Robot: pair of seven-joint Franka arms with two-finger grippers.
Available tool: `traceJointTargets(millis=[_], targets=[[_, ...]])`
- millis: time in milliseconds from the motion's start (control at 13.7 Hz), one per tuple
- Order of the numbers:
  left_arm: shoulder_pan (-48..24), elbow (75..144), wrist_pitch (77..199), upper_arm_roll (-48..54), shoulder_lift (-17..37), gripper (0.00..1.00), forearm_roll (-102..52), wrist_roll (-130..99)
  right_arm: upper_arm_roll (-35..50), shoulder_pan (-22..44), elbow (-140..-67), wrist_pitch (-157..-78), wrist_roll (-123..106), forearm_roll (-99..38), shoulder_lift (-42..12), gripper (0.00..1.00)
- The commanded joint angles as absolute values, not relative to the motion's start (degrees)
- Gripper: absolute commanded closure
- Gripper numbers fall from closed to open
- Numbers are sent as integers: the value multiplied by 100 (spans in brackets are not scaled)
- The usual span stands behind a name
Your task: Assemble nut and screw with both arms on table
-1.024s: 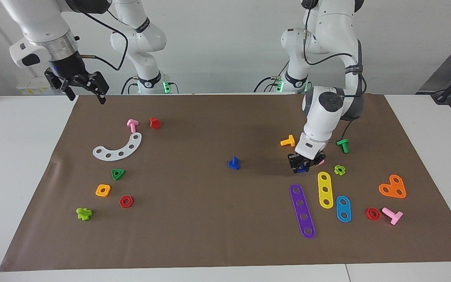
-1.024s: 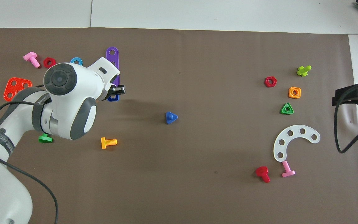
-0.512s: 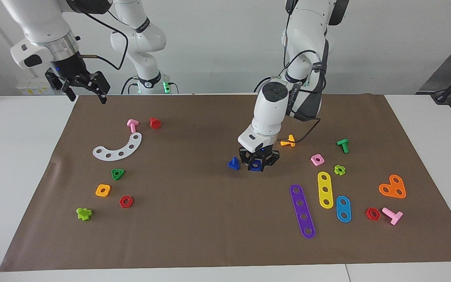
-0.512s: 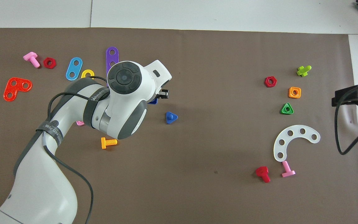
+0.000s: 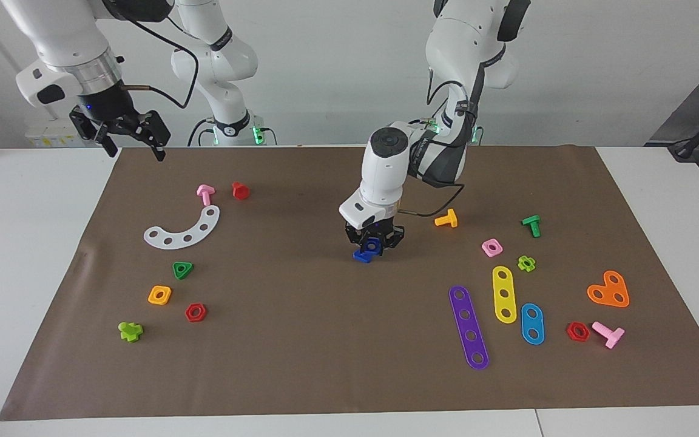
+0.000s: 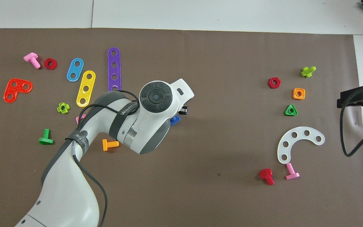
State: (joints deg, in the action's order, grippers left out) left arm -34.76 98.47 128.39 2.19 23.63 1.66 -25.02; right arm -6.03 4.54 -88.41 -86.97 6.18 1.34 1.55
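Note:
My left gripper [image 5: 374, 240] hangs low over the middle of the brown mat [image 5: 301, 352], shut on the blue square nut [image 5: 372, 246]. The nut sits right above the blue screw [image 5: 360, 257], which stands on its triangular head; its shaft is hidden by the nut and fingers, so contact cannot be told. In the overhead view the left wrist covers the nut, and only a corner of the screw [image 6: 175, 120] shows. My right gripper [image 5: 134, 144] waits open and raised over the mat's edge at the right arm's end of the table, also seen as the right gripper [image 6: 356, 98].
An orange bolt [image 5: 446, 218] and a pink square nut [image 5: 491, 247] lie toward the left arm's end, with purple [image 5: 468, 326], yellow and blue strips farther out. A white curved strip [image 5: 182, 229] and a green triangular nut [image 5: 182, 269] lie toward the right arm's end.
My left arm carried the blue nut from beside the pink nut across the mat to just above the blue screw. The right arm stayed still.

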Motion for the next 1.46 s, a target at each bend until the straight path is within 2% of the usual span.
traceJointTargets(millis=[0,1024,1171,1317,1390], targets=[[-3621,9975,13008,141,2320,100,290,-2646,-571,325,-8921,-8657,448,18,237,0],[-3718,10230,13104,141,2268,100,290,-2786,-580,316,-8974,-8648,431,18,264,0],[-3709,10222,13174,141,2268,19,290,-2769,-580,316,-9000,-8657,431,18,272,0],[-3700,10178,13219,141,2276,0,290,-2769,-580,316,-9017,-8657,422,18,290,0],[-3683,10143,13219,132,2285,0,299,-2769,-580,316,-9018,-8649,422,18,290,0]])
